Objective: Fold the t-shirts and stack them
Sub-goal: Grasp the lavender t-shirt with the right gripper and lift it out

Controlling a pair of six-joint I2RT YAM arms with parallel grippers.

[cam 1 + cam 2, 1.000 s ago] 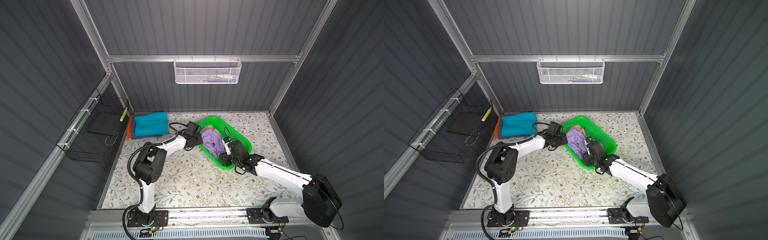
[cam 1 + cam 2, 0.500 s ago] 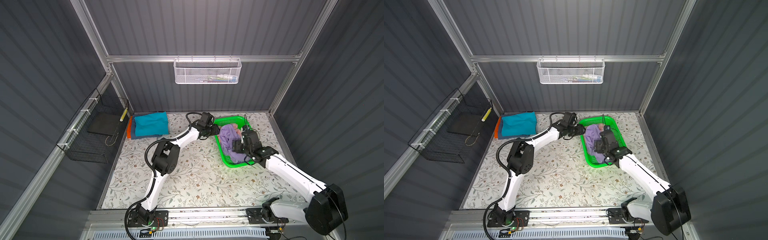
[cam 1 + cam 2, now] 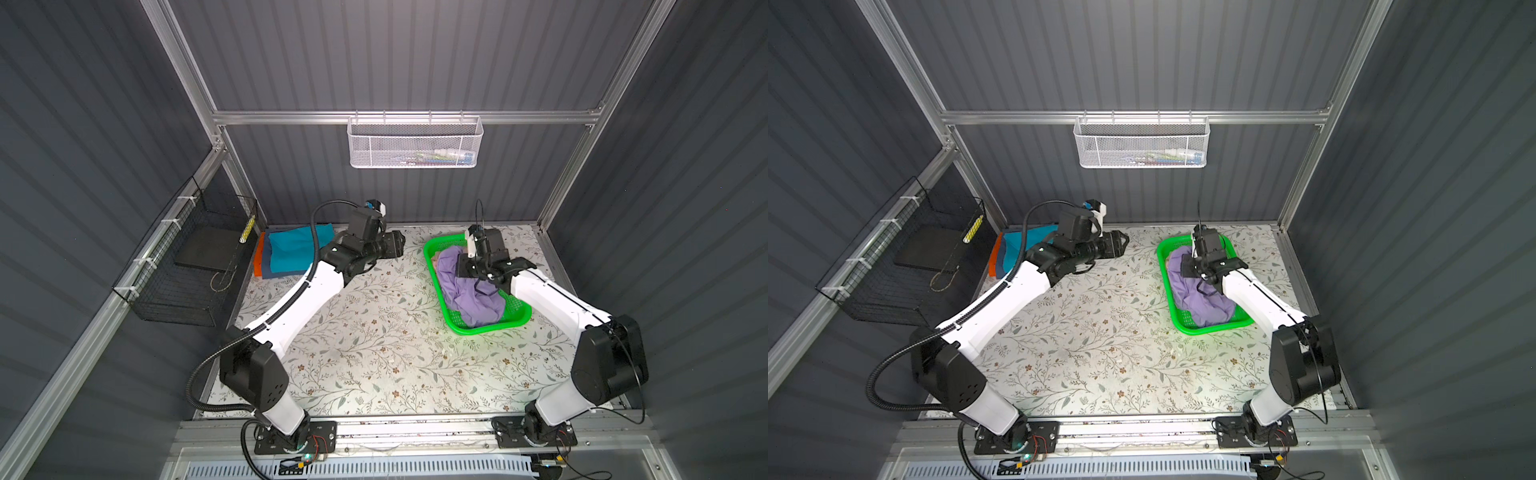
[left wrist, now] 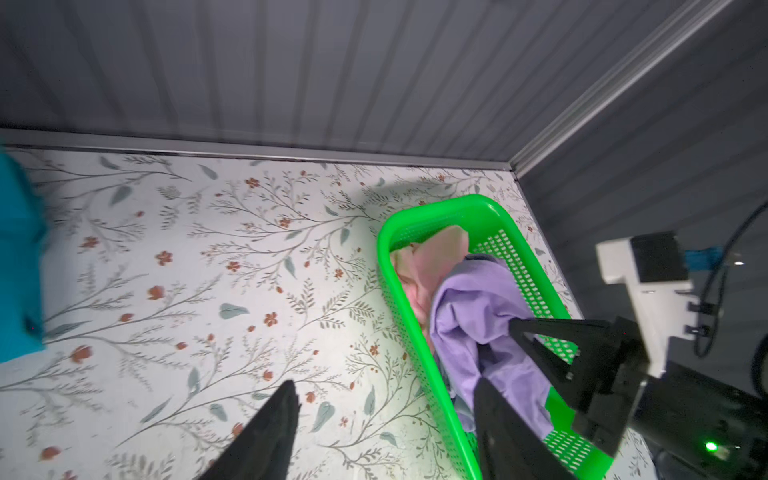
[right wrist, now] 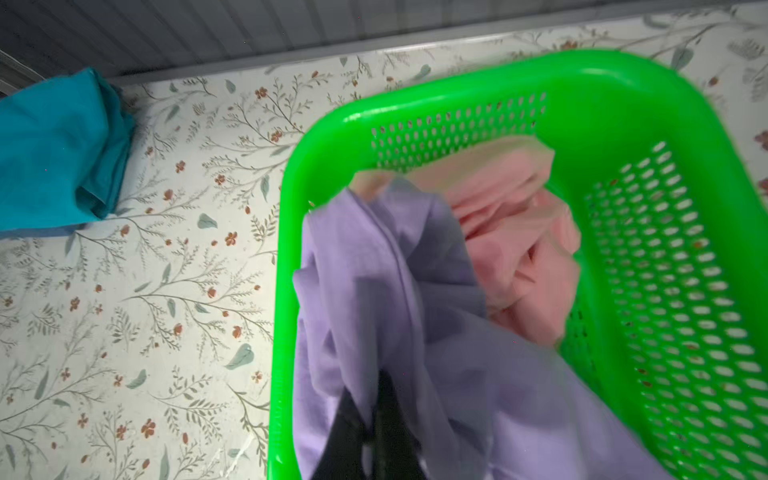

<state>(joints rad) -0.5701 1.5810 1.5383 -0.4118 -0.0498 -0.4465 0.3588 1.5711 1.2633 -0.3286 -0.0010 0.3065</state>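
My right tool [image 5: 368, 409] pinches the crumpled lavender cloth t-shirt [image 5: 374, 282] inside the green plastic mesh basket [image 5: 457, 83] directly beneath it, while my left tool [image 4: 384, 386] hangs spread over the floral bench [image 4: 208, 291], basket just ahead.

Two robot arms reach over a flowery table [image 3: 374, 353].
The right gripper [image 3: 466, 266] is down on a purple shirt [image 3: 473, 299] that lies bunched up in a green basket [image 3: 486, 330] on the far right. The left gripper [image 3: 400, 245] hangs over bare table, near the basket's left side, touching nothing. At the far left sits a folded pile: a teal shirt [image 3: 291, 249] on top, with an orange shirt [image 3: 258, 261] and a grey-blue shirt [image 3: 286, 273] peeking out under it.
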